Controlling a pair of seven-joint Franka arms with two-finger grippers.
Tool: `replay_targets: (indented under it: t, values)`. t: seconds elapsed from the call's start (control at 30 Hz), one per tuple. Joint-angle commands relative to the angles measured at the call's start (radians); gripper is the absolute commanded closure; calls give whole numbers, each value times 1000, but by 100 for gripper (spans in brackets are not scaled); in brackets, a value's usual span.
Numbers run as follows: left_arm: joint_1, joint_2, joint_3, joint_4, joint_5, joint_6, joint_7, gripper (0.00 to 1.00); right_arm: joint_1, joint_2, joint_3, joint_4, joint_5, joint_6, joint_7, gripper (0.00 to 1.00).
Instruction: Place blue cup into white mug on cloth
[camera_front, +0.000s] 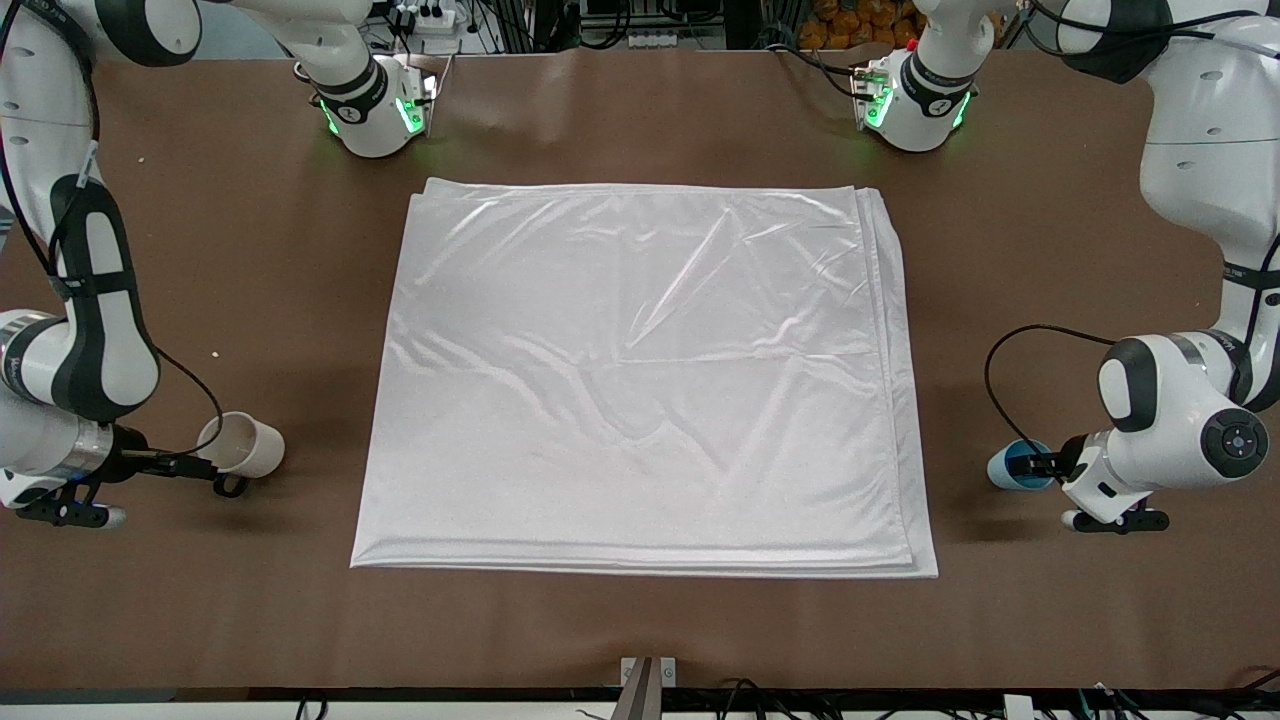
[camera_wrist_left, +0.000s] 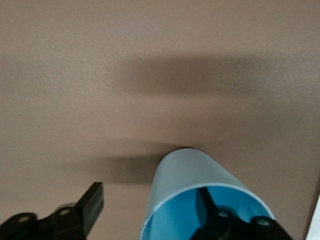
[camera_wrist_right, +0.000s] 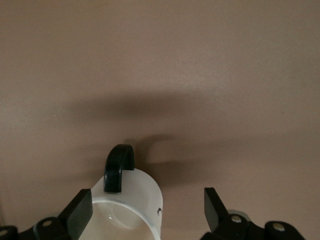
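The white cloth (camera_front: 640, 380) lies flat in the middle of the table. The white mug (camera_front: 245, 445) with its black handle (camera_wrist_right: 119, 167) sits off the cloth at the right arm's end, mouth tipped toward my right gripper (camera_front: 205, 468). In the right wrist view the mug (camera_wrist_right: 142, 187) is between the open fingers of my right gripper (camera_wrist_right: 146, 205), close to one finger (camera_wrist_right: 80, 212). The blue cup (camera_front: 1010, 466) is off the cloth at the left arm's end. My left gripper (camera_front: 1042, 465) is open. In the left wrist view my left gripper (camera_wrist_left: 150, 200) has one finger inside the blue cup (camera_wrist_left: 195, 170) and one outside.
The brown table (camera_front: 640, 620) has bare strips around the cloth. The arms' green-lit bases (camera_front: 375, 115) (camera_front: 910, 105) stand at the table edge farthest from the front camera. A black cable (camera_front: 1000, 370) loops beside the left arm. A small bracket (camera_front: 648, 675) sits at the nearest table edge.
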Motion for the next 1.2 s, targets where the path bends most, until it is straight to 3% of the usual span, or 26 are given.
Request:
replay_targets:
  t: [0.0, 0.1, 0.27, 0.37, 0.77, 0.83, 1.17]
  values:
    - [0, 5, -4, 18, 24, 1, -6, 24, 17, 31, 7, 30, 14, 32, 82, 1]
    - [0, 5, -5, 18, 24, -1, -6, 27, 27, 43, 7, 29, 16, 63, 85, 2]
    - [-6, 5, -4, 20, 27, 1, -8, 50, 32, 66, 7, 29, 14, 86, 85, 6]
    - [-6, 5, -4, 20, 29, 1, -8, 58, 35, 75, 7, 29, 16, 87, 85, 15]
    - [-9, -2, -4, 20, 30, -1, -8, 90, 47, 83, 7, 27, 2, 78, 62, 100]
    - [-9, -4, -5, 18, 32, -1, -8, 100, 64, 81, 7, 27, -1, 73, 58, 100]
    - [-9, -15, -11, 20, 32, -4, -9, 100, 79, 55, 13, 38, -47, -15, -18, 100]
